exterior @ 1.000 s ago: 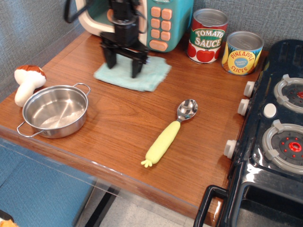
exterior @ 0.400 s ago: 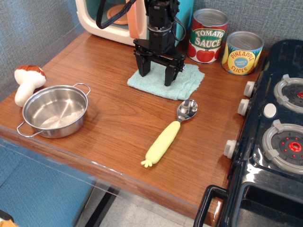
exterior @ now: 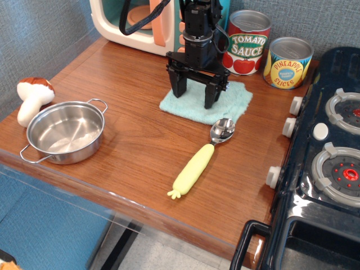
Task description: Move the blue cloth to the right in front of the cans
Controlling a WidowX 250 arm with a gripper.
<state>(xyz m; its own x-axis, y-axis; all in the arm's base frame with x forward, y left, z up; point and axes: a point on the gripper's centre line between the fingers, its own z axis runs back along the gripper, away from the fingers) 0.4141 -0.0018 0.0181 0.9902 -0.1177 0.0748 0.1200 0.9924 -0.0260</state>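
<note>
Toy mushroom (exterior: 32,99) is lying at the 9 o'clock edge of the wooden surface (exterior: 140,152); steel pot (exterior: 66,132) is sitting just beside it toward 3 o'clock, two handles showing; a toy microwave (exterior: 143,25) is standing at 12 o'clock against the wall. Claw (exterior: 197,94) is pointing down over the blue cloth (exterior: 206,100), fingers standing apart, tips at or near the fabric; actual contact cannot be told. The cloth is lying flat at about 1 o'clock from the surface centre, in front of the cans (exterior: 268,53); its far right corner is sitting just below the Tomato Sauce tin; the Pineapple Slices tin is standing toward 3 o'clock of that. Spoon (exterior: 201,158) with yellow handle is lying diagonally at 6 o'clock of the cloth, bowl just beside the cloth's near edge; toy stove (exterior: 326,163) is occupying the 3 o'clock side.
</note>
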